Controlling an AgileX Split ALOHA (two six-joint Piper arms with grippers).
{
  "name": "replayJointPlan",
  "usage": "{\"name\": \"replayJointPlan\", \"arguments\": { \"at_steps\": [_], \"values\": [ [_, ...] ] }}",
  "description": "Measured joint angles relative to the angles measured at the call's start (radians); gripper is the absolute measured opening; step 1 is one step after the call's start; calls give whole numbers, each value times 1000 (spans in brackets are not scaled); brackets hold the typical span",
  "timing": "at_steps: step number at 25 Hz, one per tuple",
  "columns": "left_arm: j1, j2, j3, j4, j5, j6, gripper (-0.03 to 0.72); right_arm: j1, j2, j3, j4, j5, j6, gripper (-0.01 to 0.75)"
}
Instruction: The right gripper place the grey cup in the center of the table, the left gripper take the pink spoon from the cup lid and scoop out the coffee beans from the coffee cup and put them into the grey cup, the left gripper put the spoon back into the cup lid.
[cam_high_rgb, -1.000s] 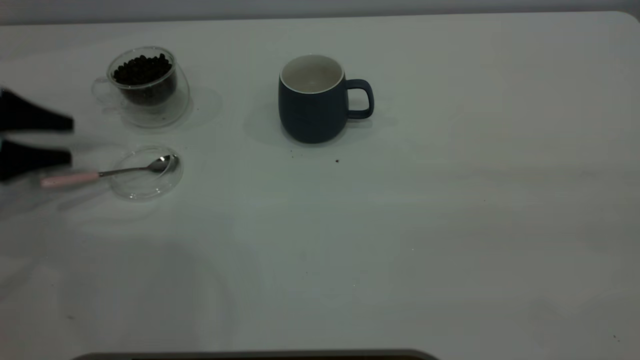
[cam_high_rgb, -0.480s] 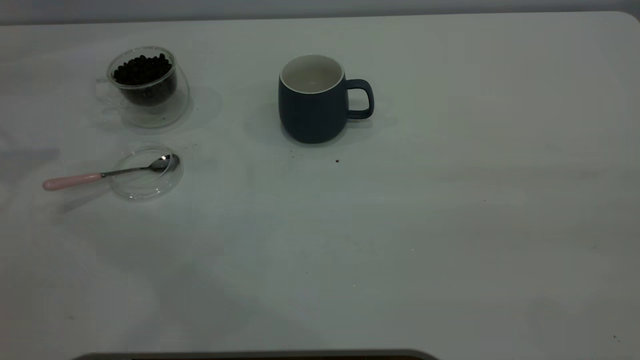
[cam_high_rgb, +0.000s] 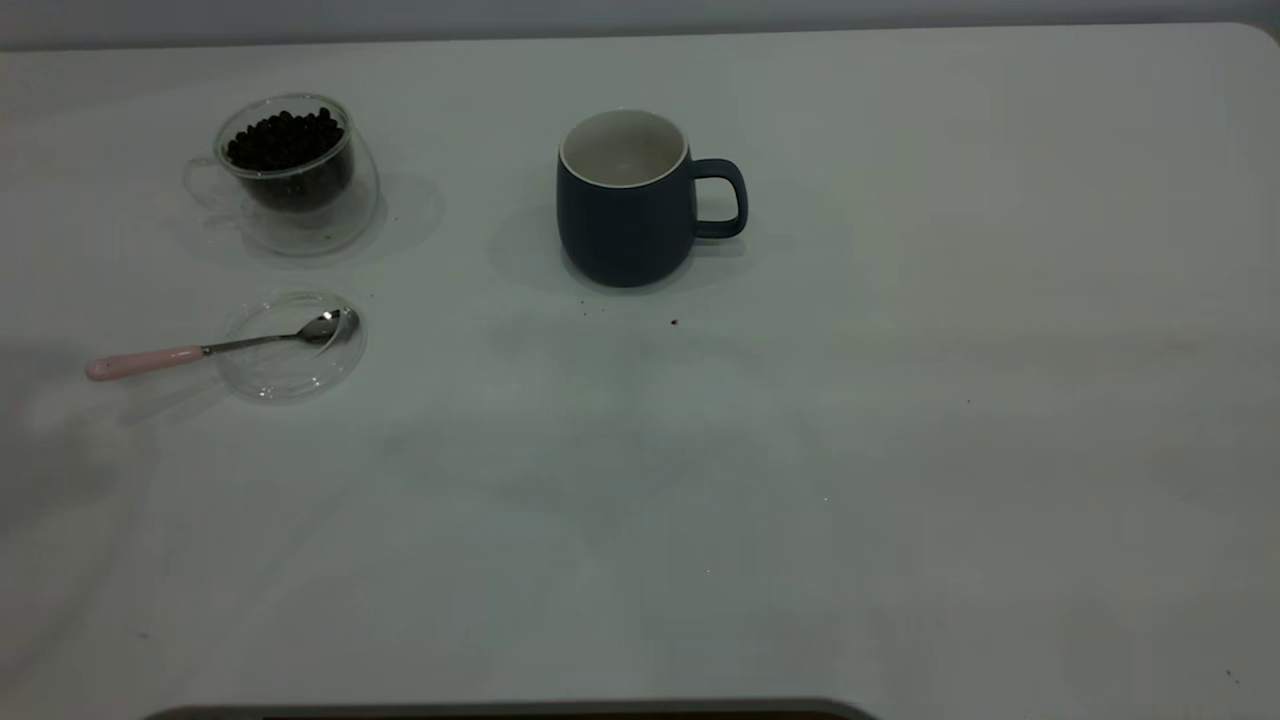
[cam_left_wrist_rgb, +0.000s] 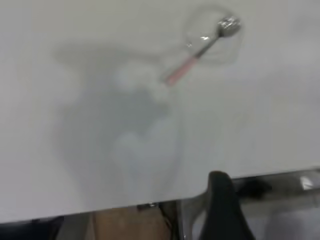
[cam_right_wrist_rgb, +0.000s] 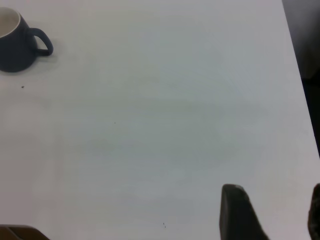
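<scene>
The grey cup (cam_high_rgb: 625, 205) stands upright mid-table toward the back, handle to the right, white inside; it also shows in the right wrist view (cam_right_wrist_rgb: 15, 42). The coffee cup (cam_high_rgb: 290, 170) with coffee beans (cam_high_rgb: 285, 140) stands at the back left. The pink spoon (cam_high_rgb: 200, 350) lies with its bowl in the cup lid (cam_high_rgb: 292, 345) and its handle out to the left; both show in the left wrist view, spoon (cam_left_wrist_rgb: 192, 60), lid (cam_left_wrist_rgb: 212, 35). My left gripper (cam_left_wrist_rgb: 274, 200) is off the table's edge, one finger (cam_left_wrist_rgb: 220, 205) showing, empty. My right gripper (cam_right_wrist_rgb: 277, 210) is open and empty, far from the cup.
A few dark specks (cam_high_rgb: 673, 322) lie on the table (cam_high_rgb: 800, 500) in front of the grey cup. The table's edge (cam_left_wrist_rgb: 100, 212) runs close by the left gripper, and its right edge (cam_right_wrist_rgb: 300, 90) lies near the right gripper. Neither arm shows in the exterior view.
My open left gripper, beside the spoon's handle a second ago, has drawn back to the left and out of the exterior view. The spoon stays in the lid.
</scene>
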Motion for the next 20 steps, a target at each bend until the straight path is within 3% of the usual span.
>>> {"name": "replayJointPlan", "arguments": {
  "at_steps": [7,14,20],
  "values": [
    [-148,-282,290,33,0,-133,528,0,0,0,0,0,0,374],
    [-157,-655,597,67,0,-149,528,0,0,0,0,0,0,374],
    [-157,-916,742,109,0,-188,528,0,0,0,0,0,0,374]
  ]
}}
